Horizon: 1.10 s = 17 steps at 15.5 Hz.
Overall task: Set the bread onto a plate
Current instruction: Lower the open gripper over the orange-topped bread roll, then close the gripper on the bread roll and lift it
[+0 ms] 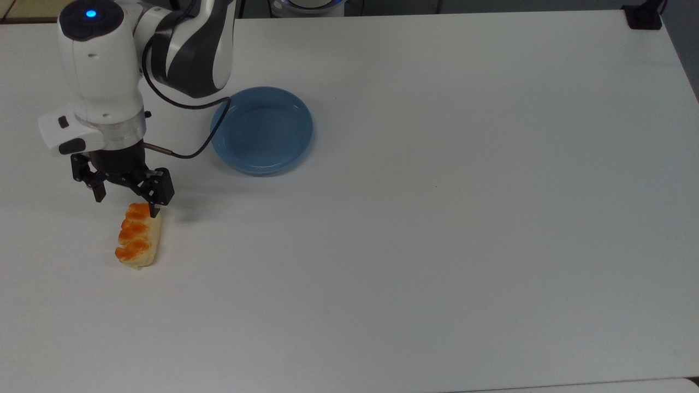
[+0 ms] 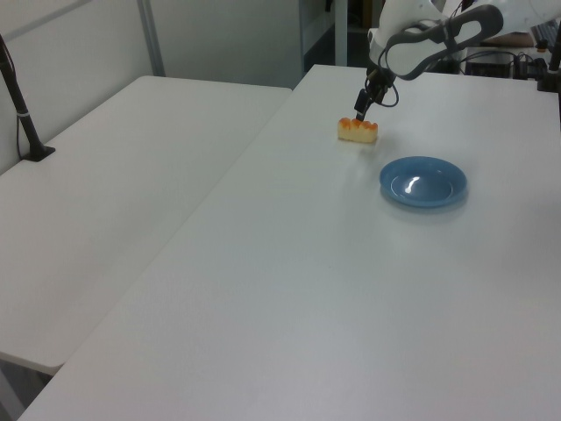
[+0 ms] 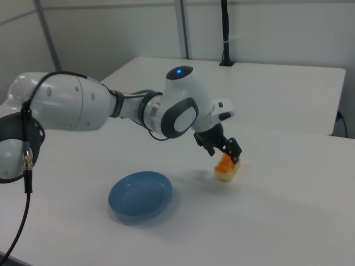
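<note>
- The bread [image 1: 138, 236] lies on the white surface [image 1: 437, 218], just below the gripper [image 1: 126, 203] in the top view, with its long axis running away from the gripper toward the lower edge of the top view.
- Only the bread's near end sits under the gripper; one fingertip overlaps that end in the top view, and the rest of the loaf reaches out beyond it.
- The gripper is spread apart and holds nothing; its fingers point down at the surface.
- In the right view the gripper [image 3: 222, 149] hangs just over the bread [image 3: 227, 168], near but not yet clamping it.
- The plate [image 1: 262, 130] sits empty, up and to the right of the gripper in the top view, well apart from the bread.
- The step in hand looks like the approach to the grasp. To do it well, I would shift the gripper further along the loaf to its middle, keep the fingers straddling the narrow width, then descend until they flank the sides before closing gently, since the loaf looks soft.
</note>
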{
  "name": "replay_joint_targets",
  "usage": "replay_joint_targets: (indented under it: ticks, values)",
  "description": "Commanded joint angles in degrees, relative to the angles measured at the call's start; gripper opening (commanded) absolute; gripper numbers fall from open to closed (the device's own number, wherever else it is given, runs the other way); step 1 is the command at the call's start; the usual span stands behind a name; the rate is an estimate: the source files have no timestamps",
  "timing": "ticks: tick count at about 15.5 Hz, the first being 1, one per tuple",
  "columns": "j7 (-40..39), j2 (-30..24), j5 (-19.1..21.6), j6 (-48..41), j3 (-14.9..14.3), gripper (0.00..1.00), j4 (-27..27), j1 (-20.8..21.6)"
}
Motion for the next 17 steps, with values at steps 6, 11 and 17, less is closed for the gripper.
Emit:
replay_joint_targets:
  ticks: [6, 11, 17]
  values:
    - [0.62, 5.41, -0.8, 8.28, -0.45, 0.99, -0.35, 0.59]
    - [0.89, 4.89, -0.71, 8.64, -0.45, 0.63, -0.35, 1.03]
    - [0.45, -5.72, -0.36, 6.45, -0.36, 0.59, -7.97, 3.22]
